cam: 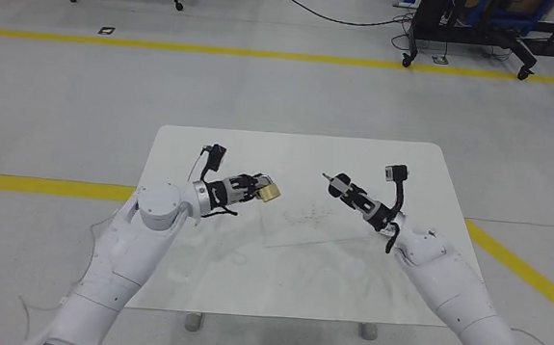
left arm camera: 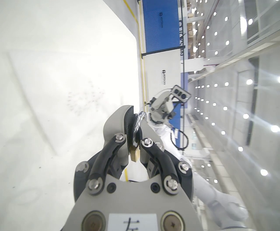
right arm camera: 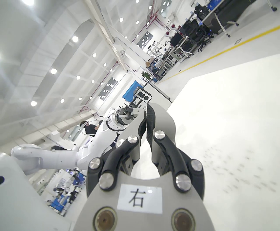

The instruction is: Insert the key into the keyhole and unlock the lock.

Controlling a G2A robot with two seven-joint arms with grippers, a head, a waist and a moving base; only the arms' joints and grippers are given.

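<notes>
On a grey floor crossed by yellow lines (cam: 266,53) stands a white table (cam: 289,270) with rounded corners, its top marked by faint scuffs (cam: 298,217) near the middle. A black wheeled frame (cam: 470,31) and a loose cable (cam: 336,17) sit well beyond the table's far edge. The left gripper (cam: 257,186) is held over the left half of the table with its fingers clamped on the lock (cam: 270,190), a brass padlock whose body juts out past the fingertips toward the centre. In the left wrist view the silver shackle (left arm camera: 140,118) sits pinched between the dark pads (left arm camera: 129,122) and a bit of the brass body (left arm camera: 134,155) shows behind them. The right gripper (cam: 334,182) is over the right half of the table, its fingers pressed together on the key (cam: 326,176). The key shows from above as a thin sliver poking out toward the lock. In the right wrist view the closed fingertips (right arm camera: 151,113) point at the other arm, and whether the key shows there cannot be told. Lock and key face each other across a gap over the table's middle, near but not touching. Both grippers are well in from the far edge; the left arm crosses the table's left edge, and the right arm comes in over the near right corner.
</notes>
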